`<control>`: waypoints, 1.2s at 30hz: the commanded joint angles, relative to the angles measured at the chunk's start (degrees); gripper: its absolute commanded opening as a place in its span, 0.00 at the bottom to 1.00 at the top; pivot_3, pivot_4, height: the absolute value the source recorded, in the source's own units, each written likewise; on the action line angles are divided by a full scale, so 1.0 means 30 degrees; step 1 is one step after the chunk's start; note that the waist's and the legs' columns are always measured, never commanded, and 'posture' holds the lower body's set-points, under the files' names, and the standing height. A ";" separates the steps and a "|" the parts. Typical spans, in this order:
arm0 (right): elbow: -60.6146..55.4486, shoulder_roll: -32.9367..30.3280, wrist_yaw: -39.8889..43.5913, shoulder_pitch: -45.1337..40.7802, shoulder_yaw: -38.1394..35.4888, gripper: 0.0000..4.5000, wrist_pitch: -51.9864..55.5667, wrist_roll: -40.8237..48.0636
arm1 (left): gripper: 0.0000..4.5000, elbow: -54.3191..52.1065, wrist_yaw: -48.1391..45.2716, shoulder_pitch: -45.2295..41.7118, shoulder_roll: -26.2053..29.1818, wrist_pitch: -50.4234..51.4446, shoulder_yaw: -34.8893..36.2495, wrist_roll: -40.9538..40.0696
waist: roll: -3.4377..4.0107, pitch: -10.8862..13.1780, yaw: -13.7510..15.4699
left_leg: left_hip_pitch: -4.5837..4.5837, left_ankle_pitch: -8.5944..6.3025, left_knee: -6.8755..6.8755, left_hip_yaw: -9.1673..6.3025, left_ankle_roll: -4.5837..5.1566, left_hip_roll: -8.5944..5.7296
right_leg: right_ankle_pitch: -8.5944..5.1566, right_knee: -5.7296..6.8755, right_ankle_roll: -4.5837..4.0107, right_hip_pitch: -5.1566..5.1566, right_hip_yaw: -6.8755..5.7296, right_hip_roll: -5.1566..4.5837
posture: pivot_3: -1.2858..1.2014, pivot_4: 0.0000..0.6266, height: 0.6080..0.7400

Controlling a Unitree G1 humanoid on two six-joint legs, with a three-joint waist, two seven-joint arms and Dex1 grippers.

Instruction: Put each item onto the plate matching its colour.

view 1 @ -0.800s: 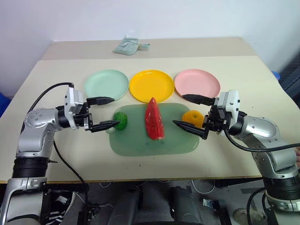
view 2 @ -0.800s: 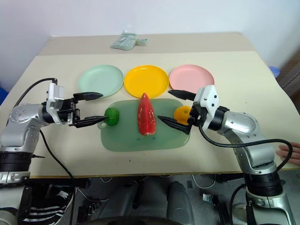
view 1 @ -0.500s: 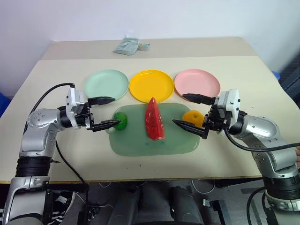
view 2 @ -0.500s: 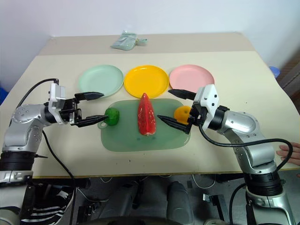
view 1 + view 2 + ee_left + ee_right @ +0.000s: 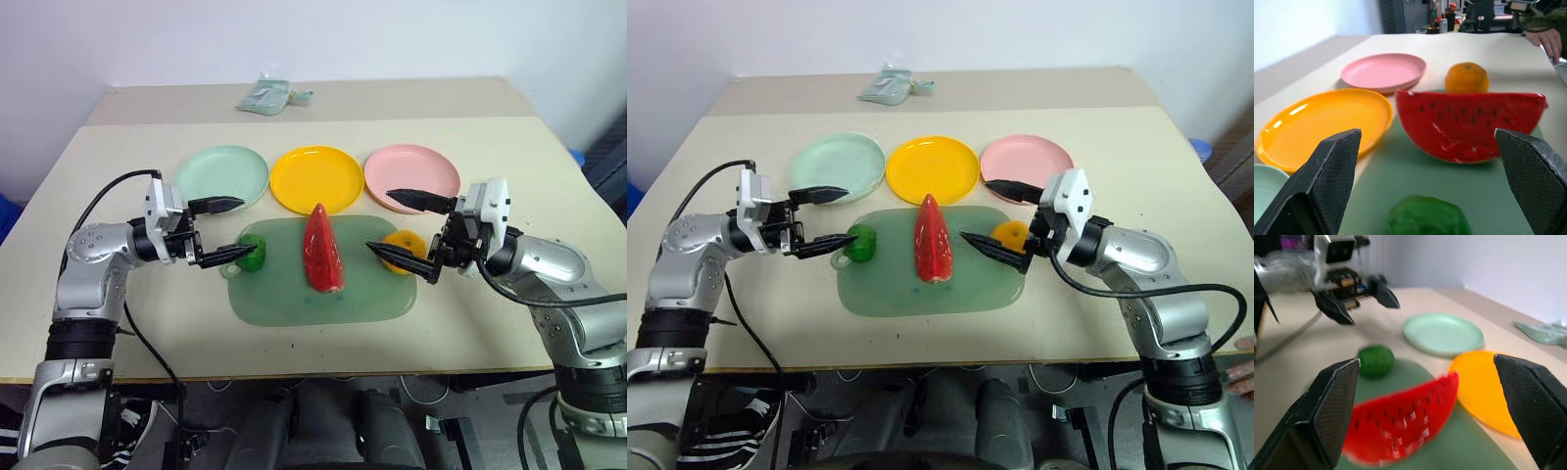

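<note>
Taking the translucent green board [image 5: 318, 284] as the landmark: it lies on the tabletop [image 5: 509, 323] nearest the robot, and all three items rest on it. The dark green fruit [image 5: 252, 252] sits at its left end, the red watermelon wedge [image 5: 322, 251] stands on edge along its middle, and the orange mandarin [image 5: 402, 245] sits at its right end.

The left end effector [image 5: 227, 231] hovers just off the board's left end with its fingers spread, the fruit lying below the tips and a little ahead; it holds nothing. The right end effector [image 5: 402, 225] hovers at the board's right end, fingers spread as well, held well above the mandarin.

Beyond the board's far edge stand the mint green plate [image 5: 223, 176], the yellow plate [image 5: 316, 179] and the pink plate [image 5: 411, 176], all empty. Well beyond them lies a pale packet [image 5: 266, 96].

Risks, as I judge them: both round items could roll off the smooth board if a fingertip nudges them before closing. The wedge stands narrow and near both end effectors; a sideways brush would topple it.
</note>
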 commanded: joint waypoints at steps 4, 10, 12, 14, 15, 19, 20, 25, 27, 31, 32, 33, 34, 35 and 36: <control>-0.0044 0.0314 0.0221 -0.0679 0.0018 0.99 0.0098 0.0502 | 1.00 0.0041 0.0102 0.0056 0.0618 -0.0671 -0.0331 0.1048 | 0.0000 0.0000 -0.0007 | -0.0001 0.0004 0.0001 0.0003 0.0006 -0.0004 | 0.0003 0.0000 0.0005 0.0001 0.0000 0.0001 | 0.52 0.24 1.00; 0.0005 -0.0375 0.0950 -0.0901 0.0415 0.99 0.1698 0.1012 | 1.00 0.1967 0.1840 -0.0149 0.0299 -0.1344 -0.1230 0.3218 | 0.0000 0.0000 0.0006 | 0.0003 0.0005 0.0002 0.0003 0.0006 0.0004 | 0.0006 0.0006 0.0000 -0.0002 0.0000 0.0007 | 0.52 0.24 1.00; 0.0122 -0.0535 0.1079 -0.0913 0.0514 0.99 0.2200 0.1092 | 1.00 0.2093 0.1937 -0.0097 0.0070 -0.0993 -0.1505 0.3261 | -0.0001 0.0000 0.0011 | 0.0000 0.0005 0.0005 0.0003 0.0007 0.0002 | 0.0007 0.0004 0.0002 0.0001 0.0000 0.0005 | 0.52 0.24 1.00; 0.0083 -0.0536 0.1023 -0.1038 0.0676 0.99 0.2186 0.0781 | 1.00 0.2240 0.1890 -0.0059 -0.0084 -0.1279 -0.1620 0.3338 | -0.0002 0.0001 0.0032 | -0.0001 0.0006 0.0006 0.0002 0.0009 0.0000 | 0.0008 0.0004 0.0004 0.0001 -0.0002 0.0005 | 0.52 0.24 1.00; -0.0110 -0.0624 0.0987 -0.1105 0.0930 0.99 0.1901 0.0242 | 1.00 0.2399 0.1901 -0.0015 -0.0176 -0.1466 -0.1913 0.3633 | -0.0002 0.0001 0.0020 | -0.0002 0.0006 0.0007 0.0002 0.0008 0.0000 | 0.0008 0.0004 0.0005 0.0002 -0.0003 0.0004 | 0.52 0.24 1.00; -0.0436 -0.1011 0.1125 -0.1160 0.1723 0.99 0.1021 -0.1341 | 1.00 0.2815 0.1979 0.0037 -0.0550 -0.1707 -0.2365 0.4019 | -0.0002 0.0001 -0.0016 | 0.0000 0.0006 0.0007 0.0005 0.0008 0.0001 | 0.0016 0.0006 0.0018 -0.0003 -0.0003 0.0005 | 0.52 0.24 1.00; -0.0434 -0.1067 0.1184 -0.1149 0.1861 0.99 0.0823 -0.1622 | 1.00 0.2895 0.1935 0.0022 -0.0622 -0.1702 -0.2402 0.4006 | -0.0002 0.0001 -0.0015 | 0.0000 0.0006 0.0007 0.0005 0.0008 0.0002 | 0.0036 0.0008 0.0055 -0.0003 -0.0003 0.0006 | 0.52 0.24 1.00; -0.0385 -0.1028 0.1244 -0.1300 0.1740 0.99 0.0562 -0.1823 | 1.00 0.3881 0.2084 -0.0383 -0.0894 -0.2175 -0.2897 0.4650 | -0.0002 0.0001 -0.0010 | -0.0001 0.0007 0.0007 0.0005 0.0009 0.0001 | 0.0042 0.0008 0.0066 -0.0002 -0.0004 0.0005 | 0.52 0.24 1.00; -0.0376 -0.1004 0.1273 -0.1324 0.1714 0.99 0.0519 -0.1858 | 1.00 0.4110 0.2108 -0.0483 -0.0936 -0.2313 -0.2920 0.4763 | -0.0002 0.0001 0.0006 | -0.0001 0.0007 0.0009 0.0004 0.0010 0.0001 | 0.0043 0.0007 0.0067 -0.0002 -0.0005 0.0007 | 0.52 0.24 1.00; -0.0570 -0.0912 0.1171 -0.1353 0.1317 1.00 0.0745 -0.1387 | 0.88 0.4413 0.2102 -0.0285 -0.1111 -0.3233 -0.3284 0.5257 | -0.0002 0.0000 0.0006 | -0.0001 0.0007 0.0010 0.0005 0.0009 -0.0002 | 0.0044 0.0006 0.0068 0.0001 -0.0006 0.0005 | 0.52 0.24 1.00; -0.0606 -0.0903 0.1142 -0.1336 0.1233 1.00 0.0712 -0.1332 | 0.83 0.4586 0.2382 -0.0256 -0.1161 -0.3992 -0.3417 0.5648 | -0.0002 0.0000 0.0007 | -0.0001 0.0008 0.0010 0.0005 0.0010 -0.0002 | 0.0044 0.0007 0.0069 0.0002 -0.0005 0.0003 | 0.52 0.24 1.00; -0.0629 -0.0891 0.1116 -0.1325 0.1194 1.00 0.0705 -0.1283 | 0.83 0.4745 0.2731 -0.0270 -0.1198 -0.4738 -0.3494 0.6012 | -0.0003 0.0000 0.0014 | 0.0000 0.0008 0.0011 0.0004 0.0010 -0.0001 | 0.0044 0.0007 0.0069 0.0002 -0.0006 0.0003 | 0.52 0.24 1.00; -0.0628 -0.0890 0.1099 -0.1322 0.1211 1.00 0.0685 -0.1289 | 0.83 0.4883 0.2967 -0.0317 -0.1216 -0.5232 -0.3501 0.6236 | -0.0004 0.0000 0.0019 | 0.0001 0.0008 0.0013 0.0004 0.0010 -0.0002 | 0.0045 0.0007 0.0068 0.0005 -0.0006 0.0003 | 0.52 0.24 1.00; -0.0628 -0.0880 0.1077 -0.1323 0.1207 1.00 0.0695 -0.1268 | 0.83 0.4961 0.2990 -0.0379 -0.1237 -0.5246 -0.3516 0.6254 | -0.0004 -0.0001 0.0021 | 0.0000 0.0008 0.0015 0.0003 0.0010 -0.0002 | 0.0045 0.0007 0.0068 0.0006 -0.0005 0.0003 | 0.52 0.24 1.00; -0.0640 -0.0854 0.1021 -0.1335 0.1207 1.00 0.0690 -0.1282 | 0.83 0.4928 0.2780 -0.0502 -0.1274 -0.4569 -0.3416 0.5898 | -0.0004 -0.0001 0.0019 | 0.0003 0.0008 0.0017 0.0004 0.0010 -0.0001 | 0.0045 0.0007 0.0068 0.0010 -0.0005 0.0002 | 0.52 0.24 1.00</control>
